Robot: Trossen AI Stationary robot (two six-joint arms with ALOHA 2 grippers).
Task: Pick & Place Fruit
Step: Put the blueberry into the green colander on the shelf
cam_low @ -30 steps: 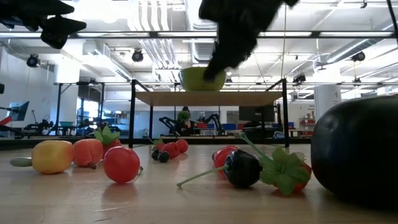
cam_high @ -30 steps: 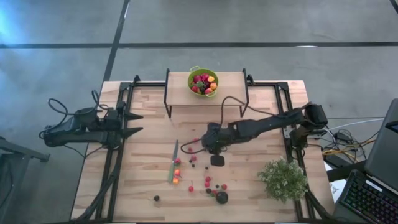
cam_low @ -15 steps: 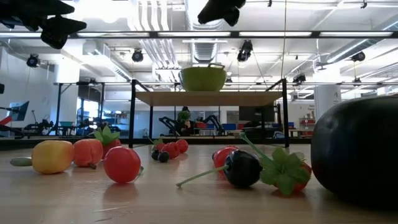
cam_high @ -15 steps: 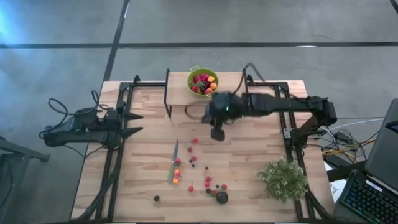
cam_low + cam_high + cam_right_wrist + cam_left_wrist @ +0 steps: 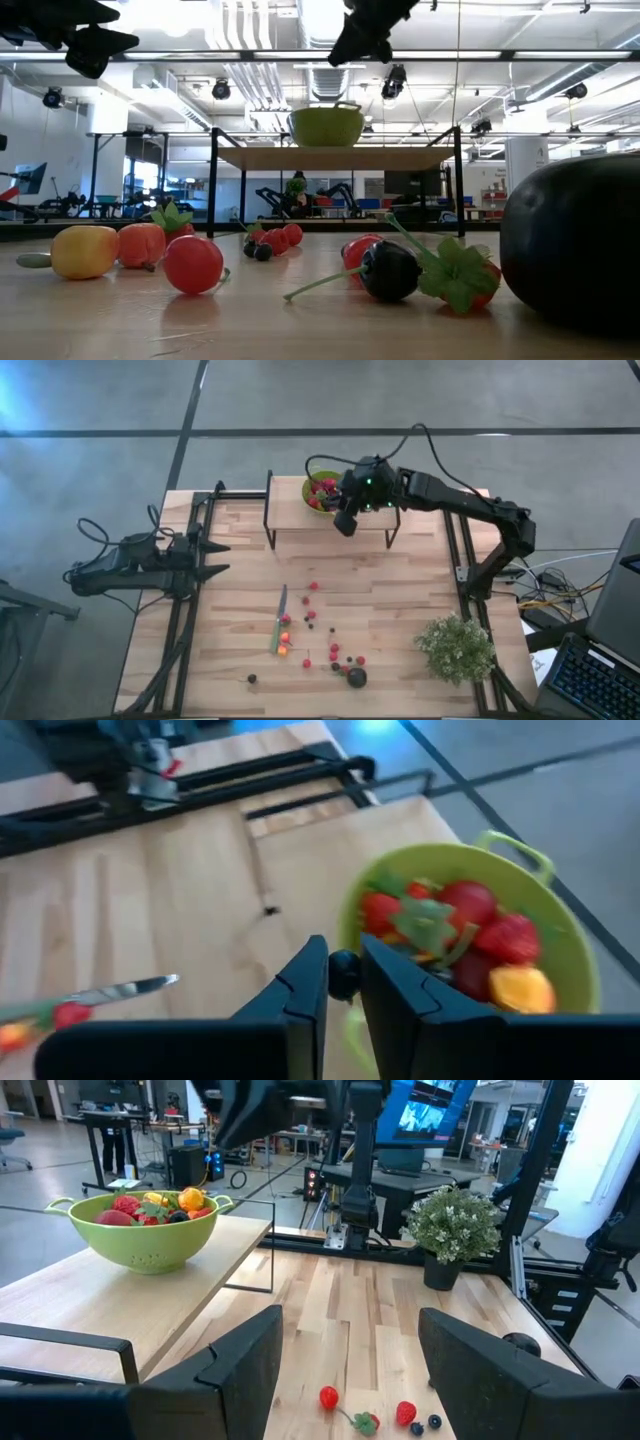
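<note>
Above the raised shelf at 12 o'clock, we had our right gripper pinched on 1 small dark berry, poised at the near rim of the green bowl. That bowl's hollow lay just ahead of the fingertips. Loose fruit sat toward 6 o'clock. Our left gripper, spread wide, waited farther off at 9 o'clock.

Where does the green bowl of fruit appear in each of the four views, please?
High view: green bowl top centre, on the raised shelf.
Low view: bowl centre, on that shelf.
Left wrist view: bowl at left.
Right wrist view: bowl at right.
Shared landmark: the shelf.
</note>
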